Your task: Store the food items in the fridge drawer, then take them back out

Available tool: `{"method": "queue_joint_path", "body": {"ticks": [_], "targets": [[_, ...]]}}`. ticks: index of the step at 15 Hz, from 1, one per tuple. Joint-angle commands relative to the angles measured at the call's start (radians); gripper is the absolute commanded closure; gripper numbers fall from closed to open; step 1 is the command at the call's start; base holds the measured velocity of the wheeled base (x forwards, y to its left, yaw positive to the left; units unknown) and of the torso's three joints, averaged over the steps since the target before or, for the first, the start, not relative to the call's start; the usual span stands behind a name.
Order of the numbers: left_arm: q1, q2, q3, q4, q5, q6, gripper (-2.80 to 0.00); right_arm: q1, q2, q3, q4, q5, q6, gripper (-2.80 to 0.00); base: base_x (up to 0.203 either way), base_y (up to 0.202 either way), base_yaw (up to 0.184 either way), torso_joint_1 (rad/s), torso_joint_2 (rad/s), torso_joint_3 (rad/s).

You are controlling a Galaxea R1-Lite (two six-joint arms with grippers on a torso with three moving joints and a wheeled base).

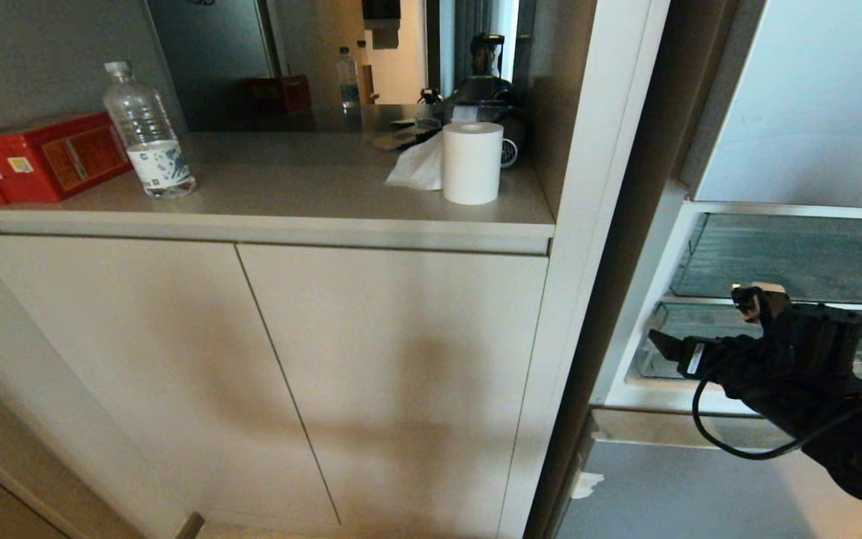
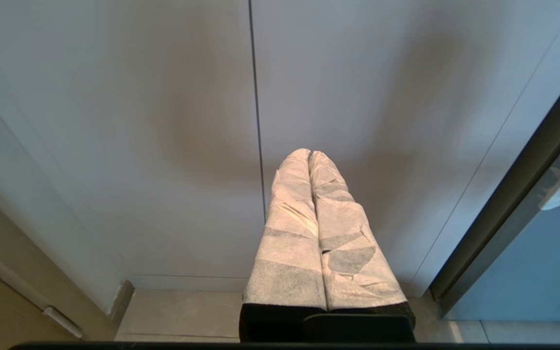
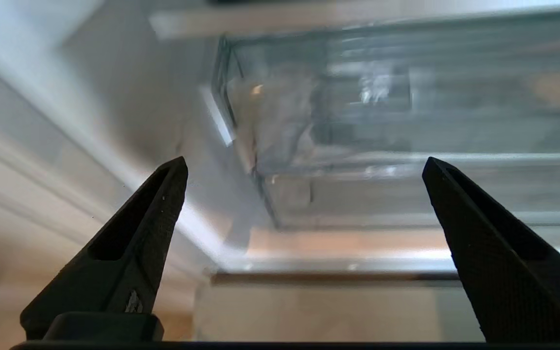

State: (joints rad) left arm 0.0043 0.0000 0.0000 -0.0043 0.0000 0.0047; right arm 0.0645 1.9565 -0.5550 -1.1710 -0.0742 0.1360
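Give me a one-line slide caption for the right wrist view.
Right gripper, jaws wide open and empty, faces the clear fridge drawer.

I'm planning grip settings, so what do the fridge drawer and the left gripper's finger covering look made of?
The wide see-through fridge drawer looks like clear glossy hard plastic: the inside shows through its walls, which carry bright glints. The white wrap on the left gripper fingers looks like matte fibrous fabric or paper tape, creased and overlapped in bands; which one is unclear.

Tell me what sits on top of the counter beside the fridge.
On the counter: red box, water bottle, paper roll with a tissue. Dark items behind the roll are partly hidden.
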Motion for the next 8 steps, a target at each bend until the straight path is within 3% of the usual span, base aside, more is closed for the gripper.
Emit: {"method": "queue_joint_path", "body": {"ticks": [1,8], "targets": [[0.0,0.002,0.001,0.0,0.0,0.0,0.0,0.011,0.021,-0.023,-0.007,-0.017,0.001,-2.8,0.0,0.0,0.0,0.0,0.0,0.0],[0.0,0.002,0.002,0.0,0.0,0.0,0.0,0.022,0.041,-0.037,-0.009,-0.033,0.004,-2.8,0.0,0.0,0.0,0.0,0.0,0.0]]}}
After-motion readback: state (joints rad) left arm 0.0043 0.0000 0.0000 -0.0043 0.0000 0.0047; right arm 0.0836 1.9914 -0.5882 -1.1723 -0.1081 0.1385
